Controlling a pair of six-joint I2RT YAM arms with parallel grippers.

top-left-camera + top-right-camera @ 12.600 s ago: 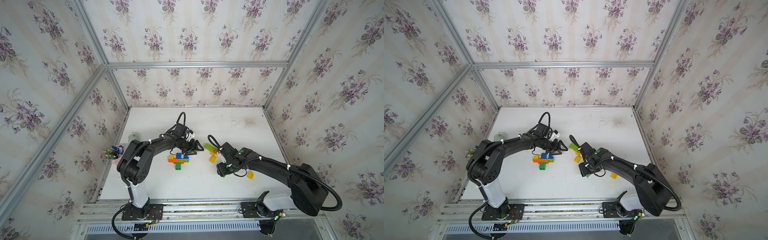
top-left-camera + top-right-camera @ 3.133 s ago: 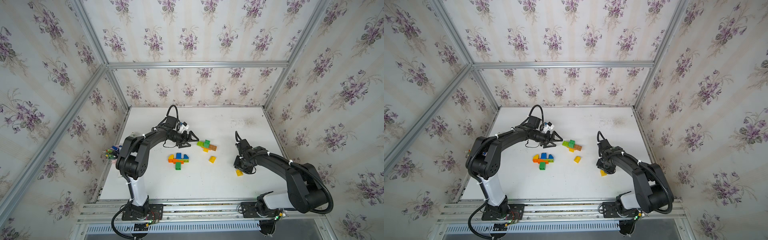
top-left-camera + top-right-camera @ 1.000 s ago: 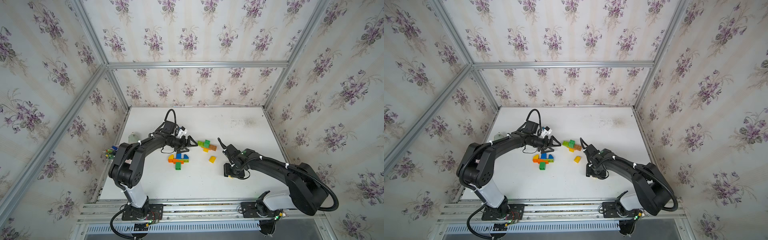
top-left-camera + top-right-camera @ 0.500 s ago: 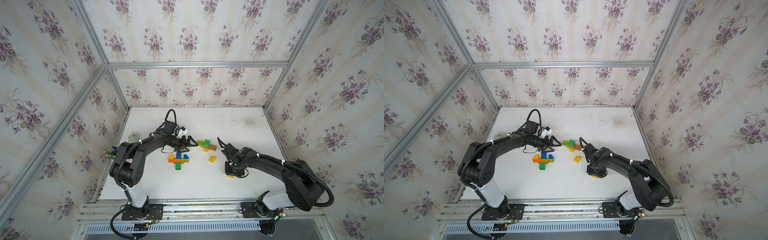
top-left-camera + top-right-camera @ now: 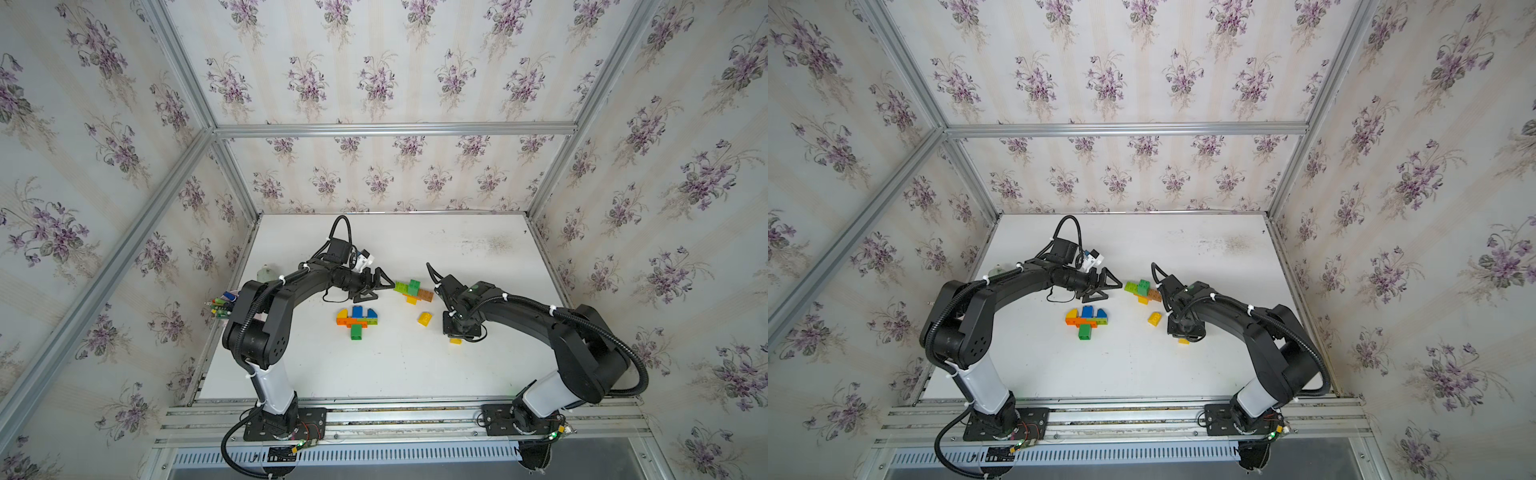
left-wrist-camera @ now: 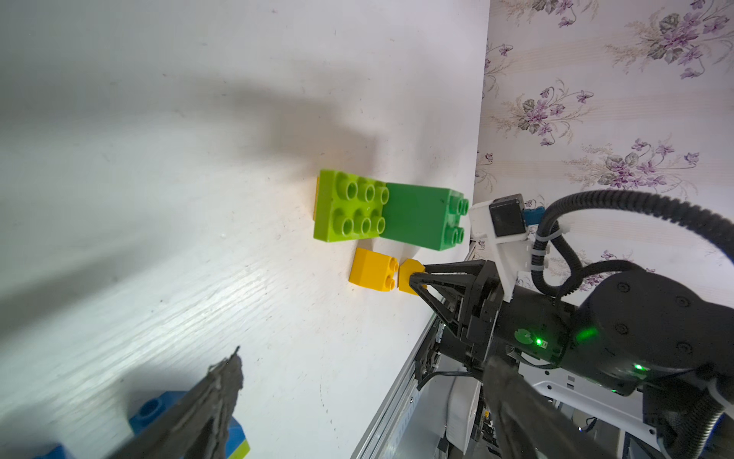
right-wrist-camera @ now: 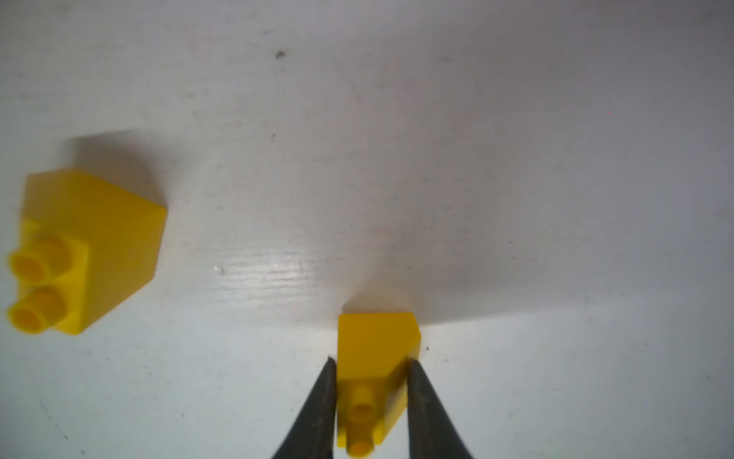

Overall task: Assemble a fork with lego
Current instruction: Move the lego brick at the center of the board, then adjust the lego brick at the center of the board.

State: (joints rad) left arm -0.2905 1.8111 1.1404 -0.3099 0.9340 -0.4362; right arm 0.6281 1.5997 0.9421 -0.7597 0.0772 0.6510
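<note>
My right gripper [image 7: 371, 361] is shut on a small yellow lego brick [image 7: 375, 345], which lies low at the table with its stud toward the camera. In both top views this brick [image 5: 455, 340] [image 5: 1182, 340] peeks out under the gripper. A second yellow brick [image 5: 424, 318] [image 7: 95, 246] lies just to its left. A partly built piece of orange, blue, yellow and green bricks [image 5: 356, 318] sits mid-table. A loose cluster of lime, dark green, brown and yellow bricks [image 5: 411, 289] lies behind it. My left gripper [image 5: 380, 286] [image 6: 365, 377] stands open beside that cluster, holding nothing.
Coloured marker pens [image 5: 220, 305] and a pale bottle-like object [image 5: 266, 273] stand at the table's left edge. Papered walls close in the left, back and right sides. An aluminium rail [image 5: 374, 415] runs along the front.
My right gripper has shut on the small yellow brick, after carrying it left across the table earlier. The left arm has moved a little and opened wider.
</note>
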